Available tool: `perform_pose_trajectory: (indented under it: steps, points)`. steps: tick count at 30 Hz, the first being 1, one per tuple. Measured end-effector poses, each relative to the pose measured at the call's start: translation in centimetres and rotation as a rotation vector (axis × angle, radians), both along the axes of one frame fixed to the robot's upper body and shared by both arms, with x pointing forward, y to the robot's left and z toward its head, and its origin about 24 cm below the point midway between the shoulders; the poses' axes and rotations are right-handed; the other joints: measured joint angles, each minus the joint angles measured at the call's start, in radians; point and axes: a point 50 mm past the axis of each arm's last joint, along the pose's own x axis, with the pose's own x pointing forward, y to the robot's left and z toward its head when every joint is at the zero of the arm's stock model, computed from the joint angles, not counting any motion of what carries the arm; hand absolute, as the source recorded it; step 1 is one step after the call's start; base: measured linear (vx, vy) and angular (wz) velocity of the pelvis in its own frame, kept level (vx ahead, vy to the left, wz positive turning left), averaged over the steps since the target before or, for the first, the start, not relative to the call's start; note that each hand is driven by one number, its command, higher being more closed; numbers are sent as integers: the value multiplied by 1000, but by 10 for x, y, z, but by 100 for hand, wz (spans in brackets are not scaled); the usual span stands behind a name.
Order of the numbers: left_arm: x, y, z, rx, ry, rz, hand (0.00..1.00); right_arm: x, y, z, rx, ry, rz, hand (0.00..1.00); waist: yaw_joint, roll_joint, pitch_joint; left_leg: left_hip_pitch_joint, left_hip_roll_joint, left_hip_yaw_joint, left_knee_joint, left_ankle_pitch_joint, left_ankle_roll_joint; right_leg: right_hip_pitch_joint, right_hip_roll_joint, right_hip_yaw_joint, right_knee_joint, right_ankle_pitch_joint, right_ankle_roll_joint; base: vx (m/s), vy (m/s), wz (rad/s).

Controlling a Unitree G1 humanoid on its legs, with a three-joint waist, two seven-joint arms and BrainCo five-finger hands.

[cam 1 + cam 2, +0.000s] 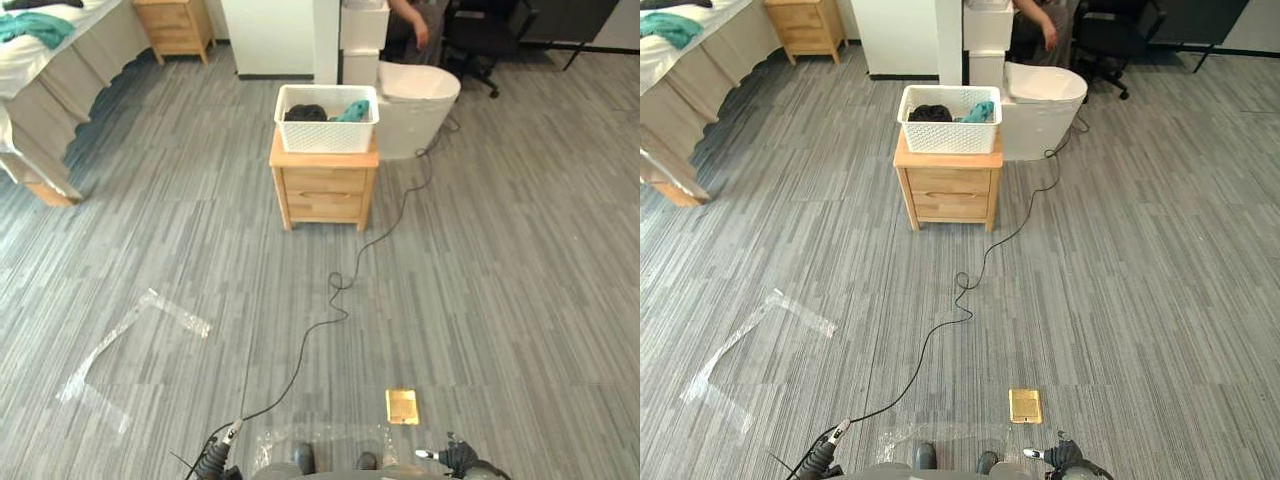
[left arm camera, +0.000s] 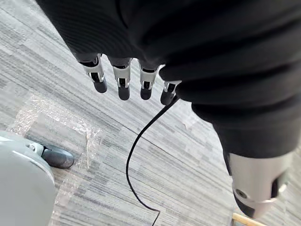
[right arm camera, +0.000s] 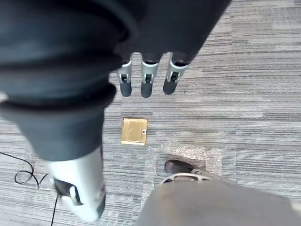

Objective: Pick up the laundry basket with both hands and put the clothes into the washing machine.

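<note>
1. Basket, clothes inside, sits on the stand at 12 o'clock, well apart from both hands
2. Its long axis runs 9 to 3; neither hand looks nearer
3. Left hand and right hand hang slack, holding nothing

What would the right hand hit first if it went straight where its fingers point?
Probably the grey floor beside the brass floor plate; the right hand points down, nothing between, though depth is unclear.
</note>
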Motion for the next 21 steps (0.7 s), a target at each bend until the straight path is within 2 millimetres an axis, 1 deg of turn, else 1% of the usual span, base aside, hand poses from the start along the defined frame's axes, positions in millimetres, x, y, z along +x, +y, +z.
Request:
perform_pose_trajectory:
  steps: [1, 3, 4, 5, 6, 7, 8, 9, 10, 11, 12, 13, 14, 15, 16, 17, 18, 19, 20, 21]
  points:
    - [0, 0, 0, 1, -2, 2, 0, 0, 0, 0, 0, 0, 0, 0, 2, -1, 1, -4, 0, -4, 0, 1, -1, -2, 0, -4, -1, 0, 0, -5, -25, 30]
    - [2, 3, 2, 8, -13, 22, 0, 2, 2, 0, 5, -5, 2, 0, 4, -14, 13, -35, -2, -11, 45, -9, 3, -4, -4, -19, -2, -3, -6, -17, -31, 36]
    - [13, 8, 7, 25, -58, 32, 0, 10, 5, 2, 9, -23, 11, 0, 4, -28, 52, -156, 5, 5, 280, -87, -7, -4, -13, -43, 10, -3, -10, -41, -41, 49]
    - [17, 9, 8, 23, -77, 48, 0, 13, 5, 3, 8, -31, 14, 0, 8, -29, 73, -194, 14, 21, 365, -108, -27, 7, -13, -49, 10, -3, -23, -50, -37, 51]
    - [21, 10, 10, 22, -95, 62, 0, 17, 5, 3, 9, -39, 17, 0, 9, -35, 95, -230, 19, 38, 450, -128, -46, 22, -17, -52, 10, -10, -57, -68, -18, 37]
    - [25, 11, 12, 25, -112, 68, 0, 22, 3, 5, 2, -51, 21, 0, 7, -25, 122, -296, 55, 79, 594, -175, -42, 47, -10, -70, 13, -30, -93, -72, 39, 46]
    - [24, 11, 12, 25, -111, 68, 0, 23, 0, 6, -9, -48, 28, 0, 9, -22, 128, -348, 94, 112, 630, -186, -31, 53, -9, -81, 19, -51, -96, -56, 47, 41]
    - [24, 12, 12, 26, -109, 67, 0, 23, -1, 6, -12, -47, 29, 0, 14, -18, 129, -370, 108, 122, 616, -184, -28, 54, -11, -83, 24, -58, -89, 33, 143, 21]
    - [22, 12, 11, 25, -101, 68, 0, 23, -3, 6, -22, -47, 36, 0, 25, -8, 130, -404, 126, 118, 551, -177, -31, 54, -16, -82, 29, -73, -71, 84, 141, -1]
    - [17, 11, 9, 22, -87, 70, 0, 23, -4, 6, -25, -45, 36, 0, 36, -5, 129, -415, 135, 116, 474, -159, -34, 53, -26, -79, 33, -83, -55, 162, 242, -7]
    - [11, 11, 8, 20, -68, 75, 0, 22, -4, 6, -25, -44, 35, 0, 38, -6, 128, -419, 136, 114, 395, -135, -37, 53, -38, -77, 34, -94, -39, 222, 256, -12]
    - [4, 11, 6, 18, -48, 81, 0, 21, -4, 6, -23, -38, 32, 0, 41, -10, 126, -416, 136, 121, 344, -83, -41, 61, -58, -72, 38, -113, -13, 352, 330, -15]
    - [-6, 11, 4, 16, -21, 93, 0, 18, -3, 5, -22, -30, 30, 0, 56, -10, 111, -416, 115, 140, 356, -42, -20, 59, -89, -57, 56, -137, 17, 359, 286, -21]
    - [-7, 12, 3, 17, -18, 106, 0, 16, -3, 4, -21, -25, 25, 0, 61, -23, 110, -425, 102, 142, 388, -45, -13, 55, -110, -51, 78, -157, 31, 439, 277, -23]
    - [-11, 13, 3, 16, -10, 128, 0, 12, -2, 2, -9, -12, 10, 0, 63, -40, 103, -451, 83, 143, 467, -81, 39, 39, -145, -49, 154, -191, 65, 475, 254, -12]
    - [-14, 14, 1, 13, 6, 132, 0, 12, 0, 2, 5, -15, -18, 0, 60, -51, 104, -452, 71, 150, 540, -148, 72, -7, -190, -39, 324, -230, 102, 479, 250, -8]
    - [-14, 14, 1, 13, 9, 132, 0, 12, -1, 2, 6, -20, -27, 0, 59, -52, 104, -441, 71, 156, 566, -175, 78, -48, -211, -22, 447, -228, 103, 463, 253, -9]
    - [-15, 17, 2, 20, 10, 129, 0, 13, -1, 2, 10, -27, -42, 0, 59, -56, 103, -412, 70, 169, 589, -201, 101, -112, -244, 2, 629, -191, 96, 461, 236, -15]
    - [-14, 18, 2, 22, 10, 124, 0, 17, -1, 4, 16, -49, -57, 0, 56, -63, 107, -354, 65, 181, 603, -241, 116, -200, -288, 24, 886, -118, 77, 558, 226, -18]
    - [-10, 21, 4, 30, 0, 120, 0, 22, -2, 6, 21, -72, -65, 0, 53, -59, 112, -289, 65, 186, 588, -265, 119, -270, -309, 17, 1082, -106, 58, 469, 143, -14]
